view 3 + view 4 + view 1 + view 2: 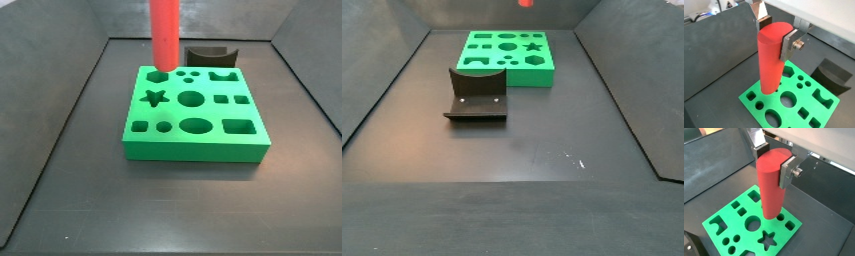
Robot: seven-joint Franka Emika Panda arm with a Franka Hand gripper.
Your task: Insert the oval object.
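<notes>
The oval object, a long red-orange rod [769, 65], hangs upright in my gripper [774, 32], whose silver fingers [789, 44] are shut on its upper end; both wrist views show this, with the gripper [774, 159] on the rod [771, 193]. The rod's lower end hovers above the green block [754, 95] with shaped holes [724, 225]. In a side view the rod [164, 35] ends just over the block's [198, 150] back left corner, near a small hole [158, 76]. An oval hole [197, 126] lies near the block's front. In the other side view only the rod's tip [525, 2] shows above the block [529, 78]. The gripper is out of both side views.
The dark fixture [476, 95] stands on the floor beside the green block; it also shows behind the block [211, 54] and in both wrist views [834, 75] [687, 245]. Dark walls [80, 90] enclose the floor.
</notes>
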